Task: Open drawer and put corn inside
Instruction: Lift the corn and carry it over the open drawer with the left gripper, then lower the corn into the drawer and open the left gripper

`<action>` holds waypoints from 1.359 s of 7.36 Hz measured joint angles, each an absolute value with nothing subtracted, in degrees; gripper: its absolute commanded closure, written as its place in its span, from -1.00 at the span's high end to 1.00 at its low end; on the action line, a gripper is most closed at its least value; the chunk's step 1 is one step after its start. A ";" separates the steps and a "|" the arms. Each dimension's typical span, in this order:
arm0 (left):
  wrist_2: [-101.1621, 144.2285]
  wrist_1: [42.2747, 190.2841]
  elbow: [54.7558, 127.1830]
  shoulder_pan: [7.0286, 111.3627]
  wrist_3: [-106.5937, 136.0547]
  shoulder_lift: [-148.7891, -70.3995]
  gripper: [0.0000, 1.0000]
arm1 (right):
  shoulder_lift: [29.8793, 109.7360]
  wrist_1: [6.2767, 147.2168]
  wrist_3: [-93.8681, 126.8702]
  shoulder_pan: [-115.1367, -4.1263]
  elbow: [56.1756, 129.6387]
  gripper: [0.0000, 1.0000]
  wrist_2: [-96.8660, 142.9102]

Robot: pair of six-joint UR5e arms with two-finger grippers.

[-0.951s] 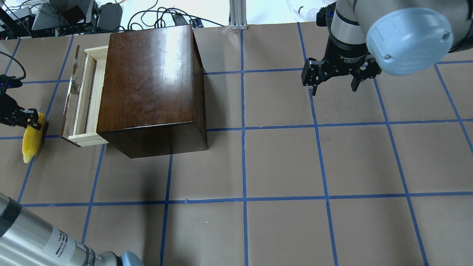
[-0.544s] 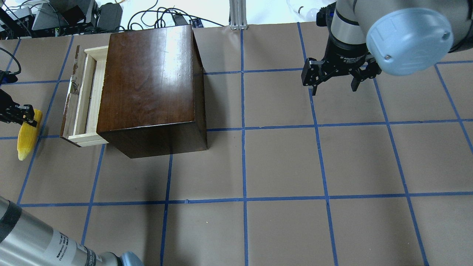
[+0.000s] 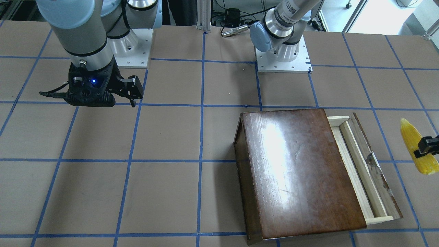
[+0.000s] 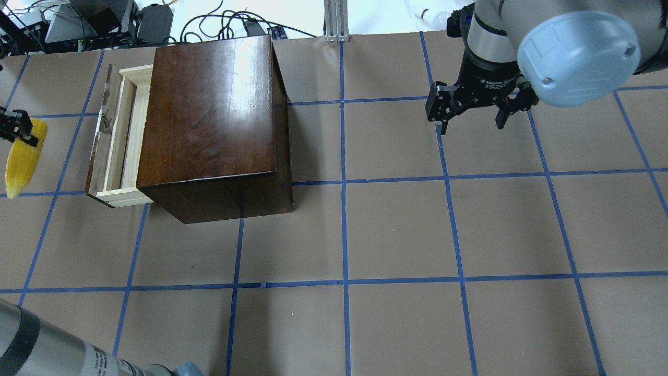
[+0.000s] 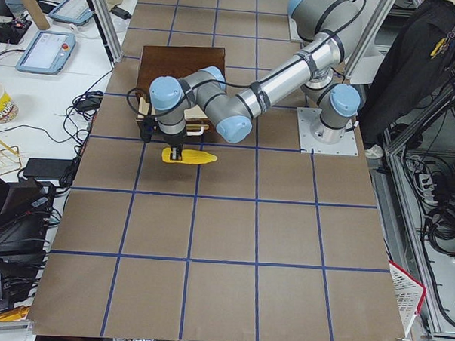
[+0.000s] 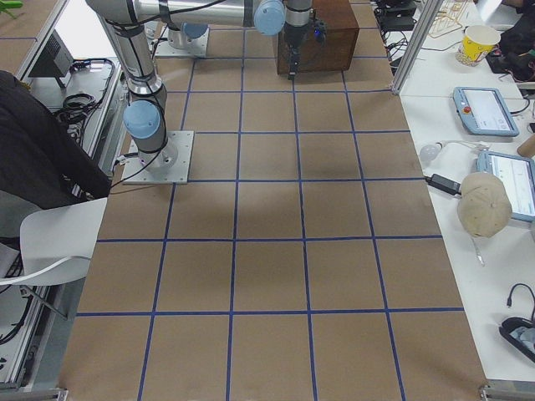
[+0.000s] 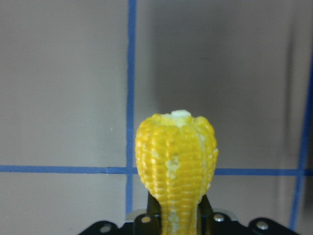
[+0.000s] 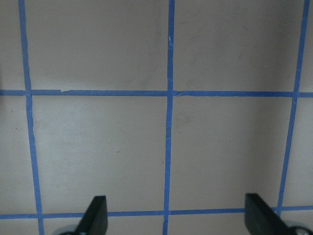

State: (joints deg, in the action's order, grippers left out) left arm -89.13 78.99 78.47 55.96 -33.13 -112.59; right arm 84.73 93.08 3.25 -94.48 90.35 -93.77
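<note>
The yellow corn hangs in my left gripper, which is shut on its thick end, tip toward the robot, above the table left of the cabinet. It also shows in the front view, the left view and the left wrist view. The drawer of pale wood stands pulled out of the dark-brown cabinet toward the corn, and it looks bare inside. My right gripper is open and empty over the table far to the right, as its wrist view shows.
Brown paper with a blue tape grid covers the table. Cables and gear lie beyond the far edge behind the cabinet. My left arm's tube crosses the near left corner.
My left gripper has lifted the corn off the table and carried it up and farther from the robot, beside the open drawer. The right arm has not moved.
</note>
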 measured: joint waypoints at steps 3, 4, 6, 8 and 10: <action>-88.90 83.58 76.88 66.25 -22.63 -109.32 -1.00 | 84.73 93.08 3.25 -94.48 90.35 1.00 -93.69; -88.89 83.74 77.01 68.89 -20.54 -109.02 -1.00 | 84.72 93.08 3.25 -94.48 90.35 1.00 -93.69; -88.78 82.62 78.76 70.81 -19.00 -109.38 -1.00 | 84.73 93.08 3.25 -94.48 90.35 1.00 -93.69; -88.68 79.11 81.15 70.80 -18.52 -110.13 -1.00 | 84.73 93.09 3.25 -94.48 90.35 1.00 -93.75; -88.71 78.09 82.12 70.62 -17.37 -110.39 -0.95 | 84.73 93.11 3.25 -94.48 90.35 1.00 -93.83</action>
State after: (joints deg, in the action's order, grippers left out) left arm -88.71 78.09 82.12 70.62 -17.37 -110.39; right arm 84.73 93.11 3.25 -94.48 90.35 -93.83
